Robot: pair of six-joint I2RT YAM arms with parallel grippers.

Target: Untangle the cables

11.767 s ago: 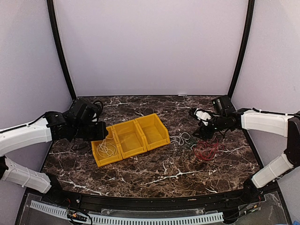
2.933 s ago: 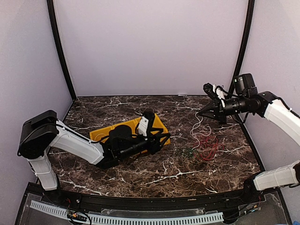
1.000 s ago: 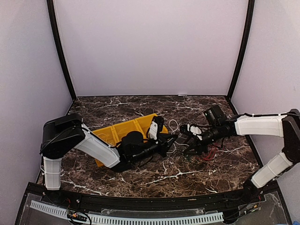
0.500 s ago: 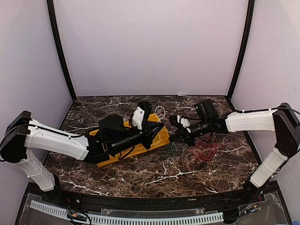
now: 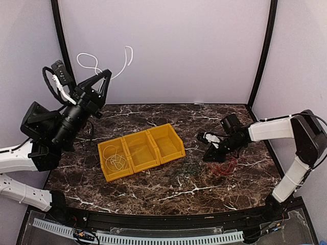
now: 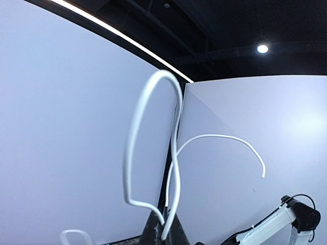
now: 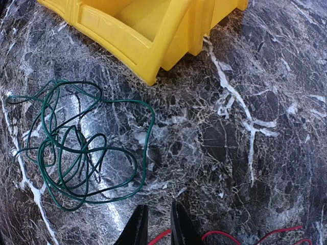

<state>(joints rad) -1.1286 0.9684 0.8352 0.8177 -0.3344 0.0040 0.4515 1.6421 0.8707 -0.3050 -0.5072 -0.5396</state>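
Note:
My left gripper (image 5: 103,75) is raised high at the far left, in front of the wall. It is shut on a white cable (image 5: 95,65) that loops up into the air. In the left wrist view the white cable (image 6: 130,153) rises from the closed tips of the left gripper (image 6: 170,227). A dark green cable (image 5: 185,168) lies coiled on the table, and a red cable (image 5: 225,166) lies to its right. My right gripper (image 5: 208,155) sits low at the red coil's left edge. In the right wrist view the right gripper (image 7: 158,224) is narrowly open. A strand of the red cable (image 7: 217,233) runs by its tips, and the green cable (image 7: 71,153) lies ahead to the left.
A yellow three-compartment bin (image 5: 153,133) sits left of centre, and its corner (image 7: 127,35) lies ahead of my right gripper. Another white cable (image 5: 115,159) rests in the bin's left compartment. Black frame posts stand at both back corners.
My left arm swung up from over the bin to high on the left, lifting the white cable off the table. My right gripper moved down beside the red coil.

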